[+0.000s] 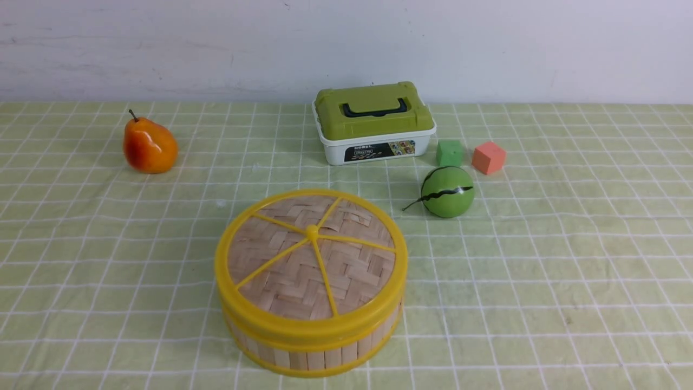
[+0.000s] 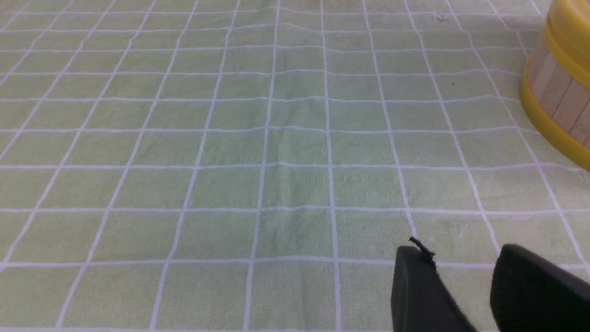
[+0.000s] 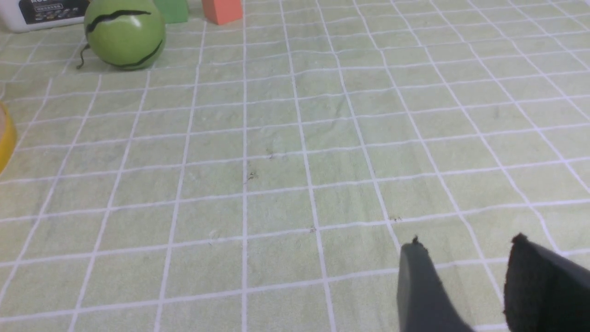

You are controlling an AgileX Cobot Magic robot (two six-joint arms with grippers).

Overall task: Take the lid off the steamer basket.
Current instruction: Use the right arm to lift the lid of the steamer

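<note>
The lid [image 1: 311, 254], woven tan bamboo with a yellow rim and yellow spokes to a centre knob, sits on the steamer basket [image 1: 311, 355], a round tub with light-wood slat walls and yellow rings, at the front centre of the table. The basket's side shows in the left wrist view [image 2: 560, 99] and its yellow edge in the right wrist view [image 3: 5, 140]. Neither arm shows in the front view. My left gripper [image 2: 461, 251] is open and empty over bare cloth, apart from the basket. My right gripper [image 3: 465, 242] is open and empty over bare cloth.
A white box with a green hinged lid [image 1: 374, 123] stands at the back centre. A green cube [image 1: 450, 153], an orange cube [image 1: 488, 157] and a green ball [image 1: 448, 192] lie right of it. A pear [image 1: 149, 145] lies at the back left.
</note>
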